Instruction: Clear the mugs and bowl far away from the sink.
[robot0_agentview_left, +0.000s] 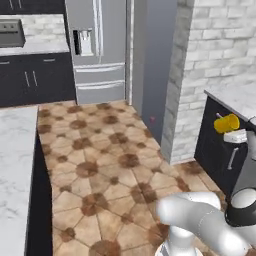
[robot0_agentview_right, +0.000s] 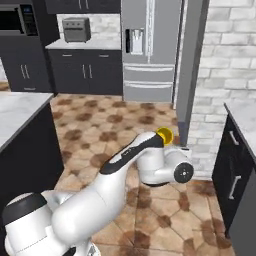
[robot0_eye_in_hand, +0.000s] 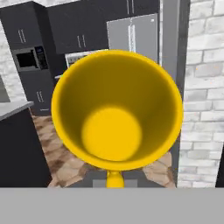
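A bright yellow mug (robot0_agentview_left: 226, 123) hangs in the air above the tiled floor, beside the dark cabinet on the right. My gripper (robot0_agentview_left: 233, 131) is shut on it, and the white hand sits just below and to the right of the mug. From the right base camera the mug (robot0_agentview_right: 165, 135) peeks out behind my forearm. Through the hand camera I look straight into the mug's (robot0_eye_in_hand: 116, 109) empty inside, with its handle at the bottom; the fingertips are hidden. The bowl and the sink are out of view.
A steel fridge (robot0_agentview_left: 97, 50) stands at the back, next to a white brick wall (robot0_agentview_left: 200, 75). A marble counter (robot0_agentview_left: 237, 95) on dark cabinets lies at the right, another marble counter (robot0_agentview_left: 15, 165) at the left. Open tiled floor (robot0_agentview_left: 100, 165) lies between them.
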